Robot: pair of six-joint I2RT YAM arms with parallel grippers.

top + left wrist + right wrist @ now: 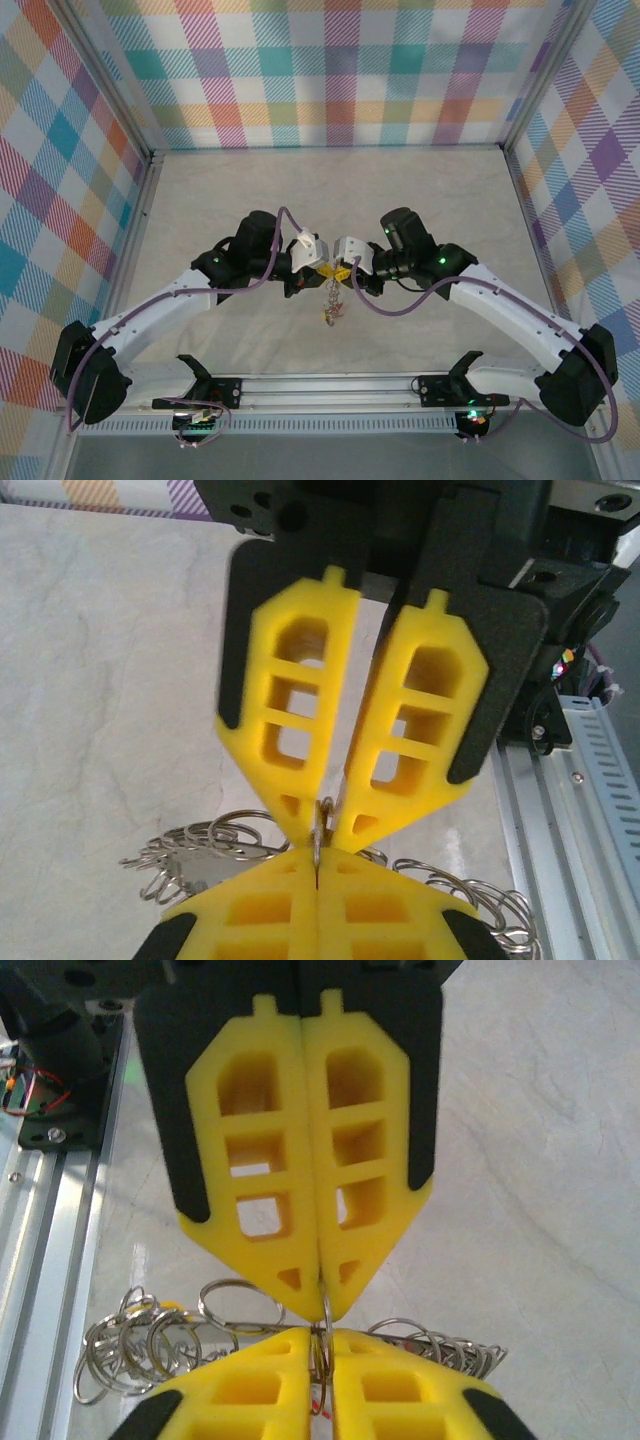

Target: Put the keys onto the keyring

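Both grippers meet tip to tip above the middle of the table. My left gripper (322, 266) (316, 875) is shut on a thin silvery ring (324, 815) of the keyring. My right gripper (345, 268) (322, 1360) faces it, its jaws a narrow slit apart with the same ring's wires (326, 1312) pinched between them. Behind the fingertips, the keyring's grey hoop (250, 1312) runs sideways, fringed with several small silvery rings (200, 845). In the top view a small bunch of keys with red and yellow tags (331, 305) dangles below the two grippers.
The pale marbled table (330, 190) is walled in by plaid panels (330, 70) at the back and both sides. A slotted metal rail (330, 385) with the arm bases runs along the near edge.
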